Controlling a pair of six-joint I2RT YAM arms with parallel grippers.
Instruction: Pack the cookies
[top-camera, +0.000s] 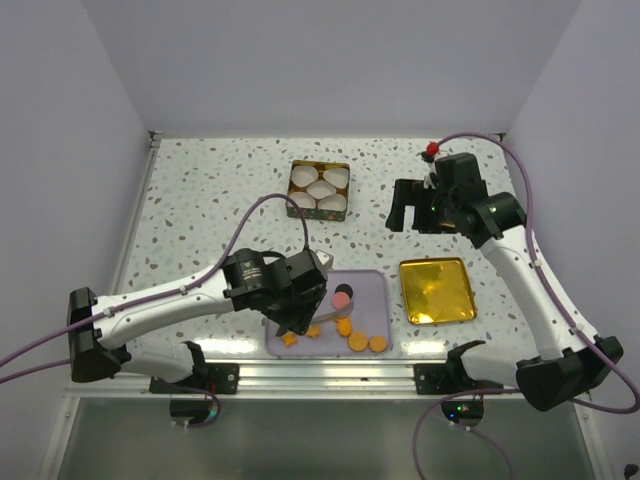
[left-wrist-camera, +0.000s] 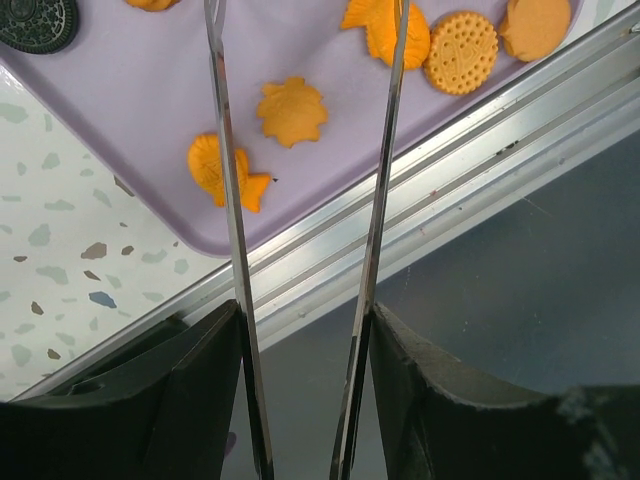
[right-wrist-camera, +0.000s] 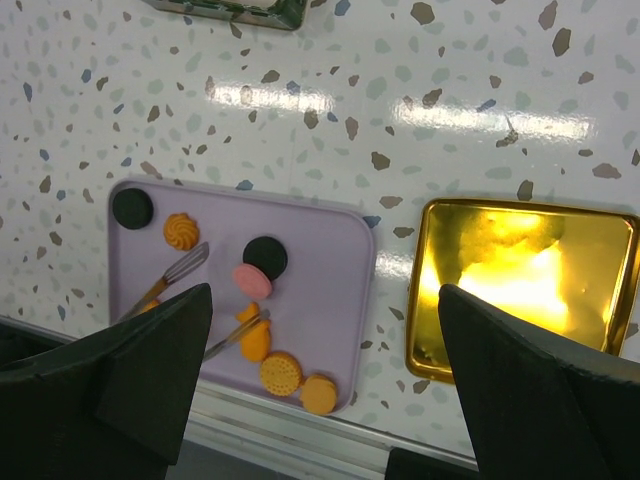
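Note:
Several cookies lie on a lavender tray (top-camera: 372, 290): a pink round (top-camera: 341, 299) against a black round (top-camera: 344, 289), orange rounds (top-camera: 358, 341), a star (top-camera: 290, 339). My left gripper (top-camera: 300, 318) holds metal tongs (left-wrist-camera: 228, 200), whose two blades stand apart over the tray's near edge. In the left wrist view a star cookie (left-wrist-camera: 292, 110) lies between the blades, a fish cookie (left-wrist-camera: 225, 172) under the left blade. My right gripper (top-camera: 410, 215) is open and empty, high above the table. It looks down on the tray (right-wrist-camera: 320, 250) and the tong tips (right-wrist-camera: 188, 264).
A square tin (top-camera: 319, 189) holding white paper cups stands at the back centre. A gold lid (top-camera: 436, 290) lies right of the tray, also in the right wrist view (right-wrist-camera: 520, 290). A metal rail (top-camera: 330, 372) runs along the table's near edge.

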